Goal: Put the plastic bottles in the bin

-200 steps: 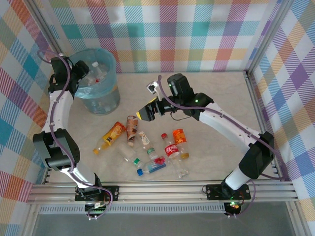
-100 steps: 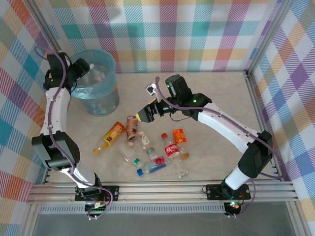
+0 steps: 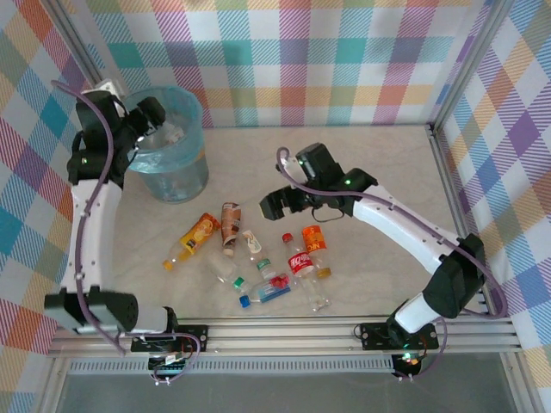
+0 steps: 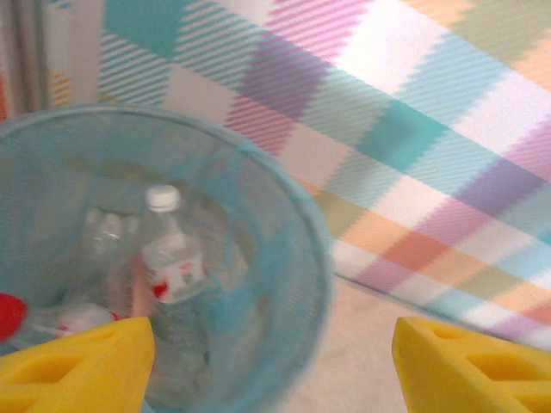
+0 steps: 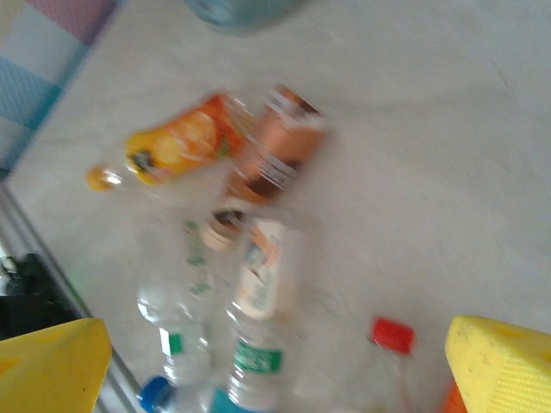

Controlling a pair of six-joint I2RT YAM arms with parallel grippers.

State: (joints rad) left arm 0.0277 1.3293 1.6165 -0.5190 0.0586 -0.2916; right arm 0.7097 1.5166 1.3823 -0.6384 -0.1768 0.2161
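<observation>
**Left jaws empty over the bin; right jaws turned down onto the bottle pile**

The left arm (image 3: 84,202) has risen over the past second. The left jaws now hang above the rim of the bin (image 3: 176,172), spread apart with nothing between them. Straight below them, in the left wrist view, a clear bottle with a white cap (image 4: 170,258) stands among other bottles inside the blue-lined bin. This reads as a finished delivery, which leaves that arm free to return for more.

The right arm (image 3: 396,215) has swung as well. A second ago its jaws were tipped sideways above the desk (image 3: 370,155). They now point down at the desk, fully apart and empty.

In the right wrist view, several bottles lie ahead of and below the right jaws:
- an orange-labelled bottle (image 5: 168,151)
- a brown-labelled bottle (image 5: 275,155) touching it
- a white-labelled bottle (image 5: 263,275) nearer the jaws
- a red cap (image 5: 392,334) just inside the right-hand finger

The view is blurred, so it cannot be told which of these is the target.

Some eight or nine plastic bottles (image 3: 300,261) remain on the desk beneath and beside the right jaws, none of them shifted over the second. The task is therefore only partly done, and the right arm appears to be opening the next pick. Because the bottles lie packed close together, closing on one is likely to nudge its neighbours.
</observation>
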